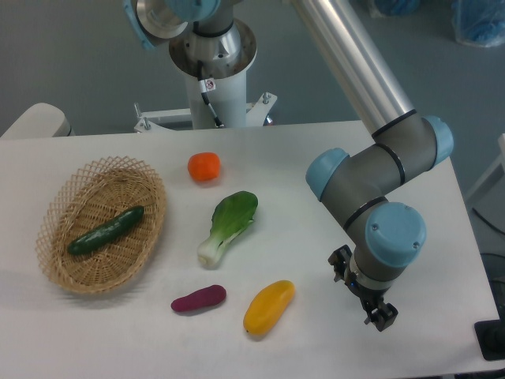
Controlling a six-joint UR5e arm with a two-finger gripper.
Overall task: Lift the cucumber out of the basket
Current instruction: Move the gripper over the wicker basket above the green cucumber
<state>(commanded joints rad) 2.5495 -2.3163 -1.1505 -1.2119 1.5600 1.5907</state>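
We see the cucumber [106, 230] lying inside the basket [59, 205], which sits at the left side of the white table [300, 158]. The cucumber rests diagonally on the basket floor, its lower end toward the left and its upper end toward the right rim. Nothing touches it. We find the arm [371, 181] reaching in from the top of the view and bending down over the right side of the table, well apart from the basket. The hand [377, 309] hangs at the end of the arm near the front right edge of the table, and it holds nothing; from this angle we cannot tell whether its fingers stand apart or together. Between the basket and the hand we note four loose items on the table: an orange tomato [204, 166] toward the back, a bok choy [228, 226] in the middle, a purple sweet potato [199, 299] in front of it, and a yellow mango [268, 306] just beside the sweet potato.
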